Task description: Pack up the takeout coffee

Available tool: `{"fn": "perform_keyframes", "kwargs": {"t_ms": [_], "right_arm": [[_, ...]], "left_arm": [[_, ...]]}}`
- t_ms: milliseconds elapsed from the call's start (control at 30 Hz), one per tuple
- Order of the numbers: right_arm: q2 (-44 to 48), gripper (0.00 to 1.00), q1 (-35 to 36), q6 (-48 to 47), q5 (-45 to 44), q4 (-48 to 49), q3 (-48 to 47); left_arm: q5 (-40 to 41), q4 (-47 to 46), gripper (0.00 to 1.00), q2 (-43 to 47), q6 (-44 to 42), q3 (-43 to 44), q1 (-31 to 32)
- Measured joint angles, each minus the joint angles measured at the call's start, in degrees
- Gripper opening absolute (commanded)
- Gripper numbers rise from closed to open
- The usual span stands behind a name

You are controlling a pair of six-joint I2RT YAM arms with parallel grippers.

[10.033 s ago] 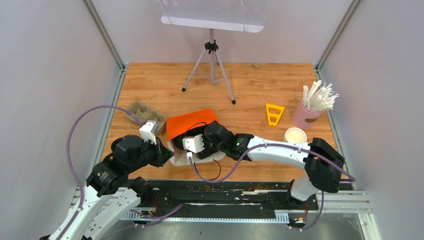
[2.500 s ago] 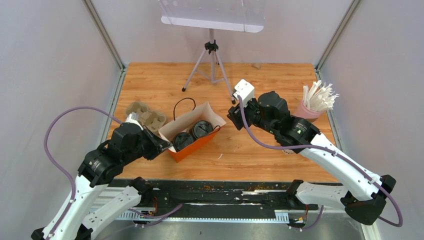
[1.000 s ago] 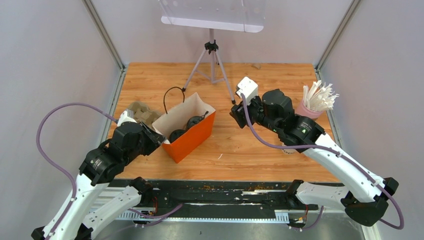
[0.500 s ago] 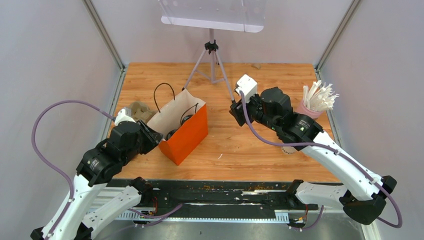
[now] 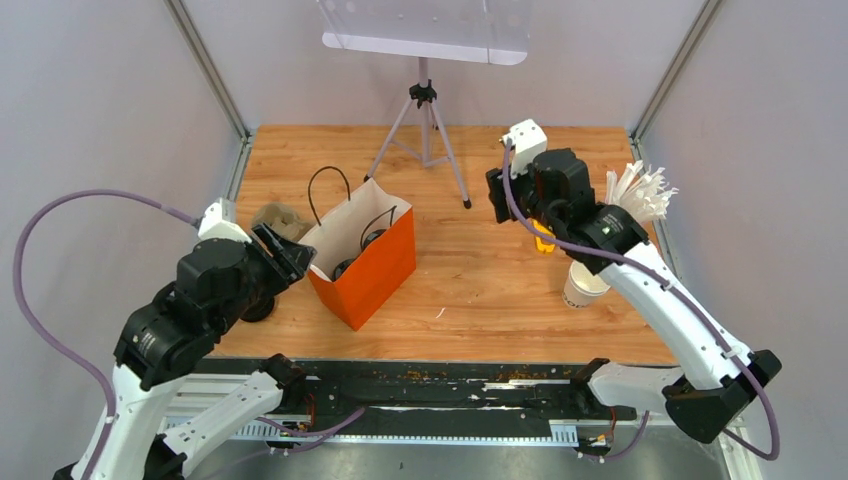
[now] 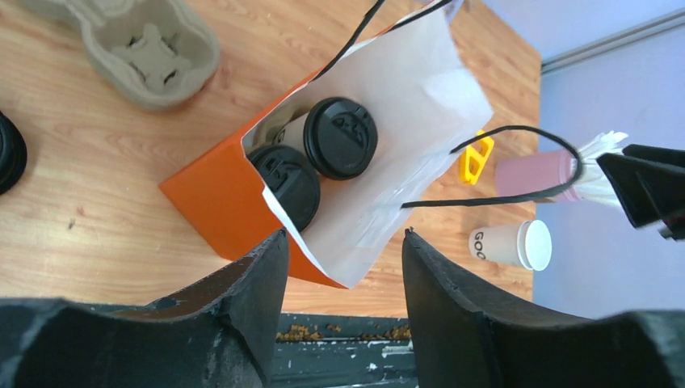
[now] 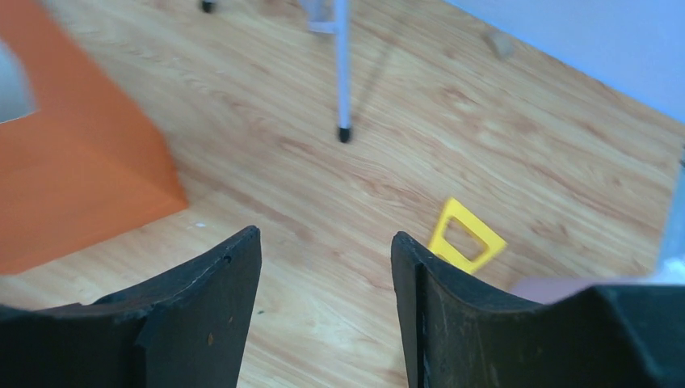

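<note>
The orange paper bag (image 5: 372, 272) stands upright left of the table's middle, its mouth open. In the left wrist view two takeout coffee cups with black lids (image 6: 341, 137) (image 6: 289, 182) stand side by side inside the bag (image 6: 206, 194). My left gripper (image 5: 288, 252) (image 6: 343, 236) hovers open just left of the bag's rim, fingers apart and closed on nothing. Off to the right, my right gripper (image 5: 497, 198) (image 7: 325, 234) is raised and open, over bare wood, with nothing between its fingers.
A lidless white paper cup (image 5: 583, 283) stands at the right, a pink cup of straws (image 5: 625, 205) behind it. A yellow triangle (image 7: 467, 238) lies under the right arm. Pulp tray (image 6: 145, 48) at the left; a black lid (image 6: 8, 153) nearby. Tripod (image 5: 424, 130) at the back.
The bag has tipped up to standing. My left gripper has opened, let go of the bag's rim and drawn back left. The right arm has swung back and to the right.
</note>
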State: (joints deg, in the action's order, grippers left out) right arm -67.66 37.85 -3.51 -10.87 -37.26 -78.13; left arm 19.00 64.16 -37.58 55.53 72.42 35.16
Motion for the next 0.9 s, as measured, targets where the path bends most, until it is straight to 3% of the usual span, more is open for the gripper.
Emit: {"fn": "perform_keyframes", "kwargs": {"t_ms": [100, 133, 167, 200, 500, 900], "right_arm": [[-1.86, 0.61, -5.14, 0.2, -1.53, -2.08, -2.16], [-2.6, 0.62, -7.3, 0.07, -2.12, -2.89, -2.91], [-3.37, 0.62, -9.6, -0.13, -2.67, -3.48, -3.39], [-4.11, 0.62, -11.85, -0.42, -3.15, -3.96, -3.65], [-10.67, 0.57, -30.45, -3.85, -3.61, -9.22, -7.82], [-12.02, 0.53, -36.83, -8.04, -3.37, -12.37, -7.1]], "left_arm": [[0.61, -0.07, 0.71, -0.04, -2.67, 2.78, 0.0], [0.68, -0.07, 0.79, -0.04, -3.69, 3.65, 0.0], [0.74, -0.09, 0.97, -0.04, -4.87, 4.42, 0.0], [0.79, -0.07, 0.99, -0.04, -6.05, 5.11, 0.0], [0.66, 1.05, 1.0, 0.22, -14.36, 9.07, 0.0], [0.42, 1.22, 1.0, 3.04, -17.2, 5.35, 0.0]]}}
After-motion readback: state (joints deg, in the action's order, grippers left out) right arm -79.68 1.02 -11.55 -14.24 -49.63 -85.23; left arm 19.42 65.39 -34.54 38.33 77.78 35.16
